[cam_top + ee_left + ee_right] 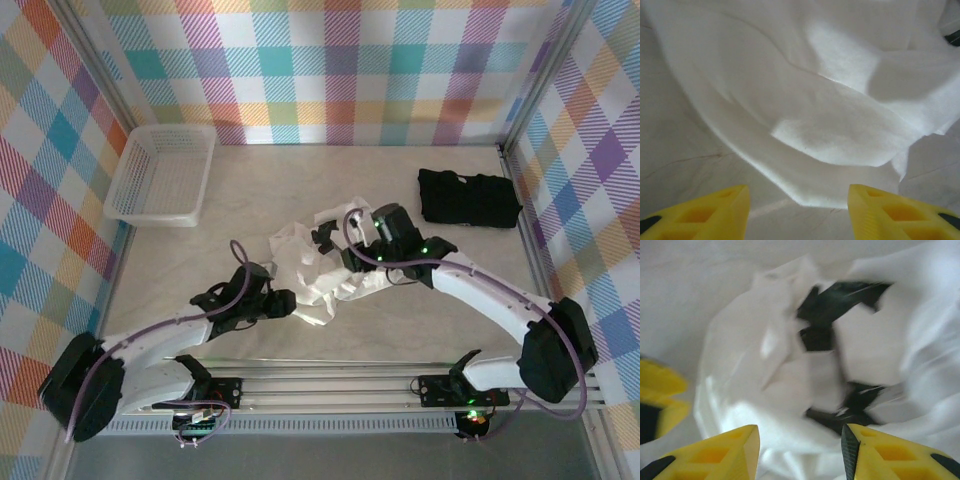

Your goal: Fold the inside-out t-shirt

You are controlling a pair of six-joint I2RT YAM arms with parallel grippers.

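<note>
My thin, soft, short-sleeved t-shirt (305,262) is plain white to cream, greyer where its folds are shaded, and small black patches (840,297) show among the creases. My left fingers (705,212) and right fingers (890,455) are bright yellow with black at their edges. My left arm (150,348) and right arm (495,295) have white shells, black joints and lilac cables (235,255). The folded cloth garment (468,198) is solid black. The plastic mesh basket (118,185) is white. The flat table top (260,180) is pale beige with faint grey marbling. The cloth-covered walls (350,60) carry a diagonal plaid of pink, orange, yellow, teal, blue and purple on white.
</note>
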